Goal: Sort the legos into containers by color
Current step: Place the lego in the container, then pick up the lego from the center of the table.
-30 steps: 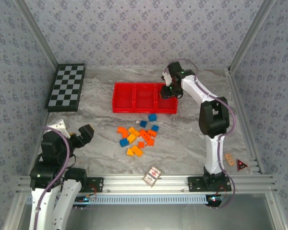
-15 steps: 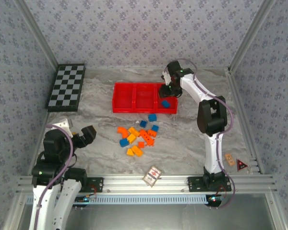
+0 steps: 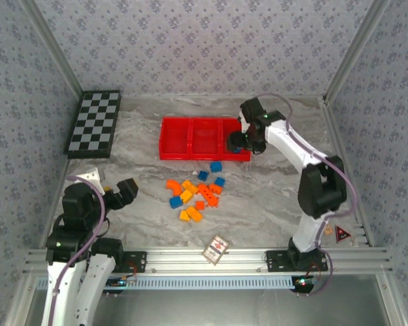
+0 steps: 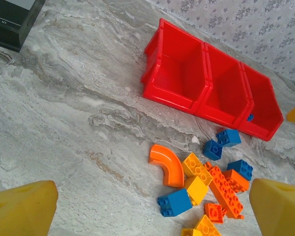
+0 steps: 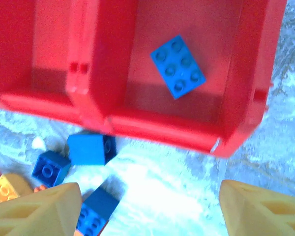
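Inside end compartment (image 5: pixel 147 29), blue brick (image 5: pixel 178 66): full via R wrist, sliver via L.

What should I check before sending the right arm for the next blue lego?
1. Right tool empty, jaws well apart: ok.
2. Blue lego lying flat in the right-end compartment of the tray, apart from the tool: ok.
3. Next target: loose blue lego on the table just outside the tray's near wall, top uncovered: ok.
4. Room for a finger between that lego and the tray wall: cannot tell.
5. Left tool open, near its own base, apart from the pile: ok.
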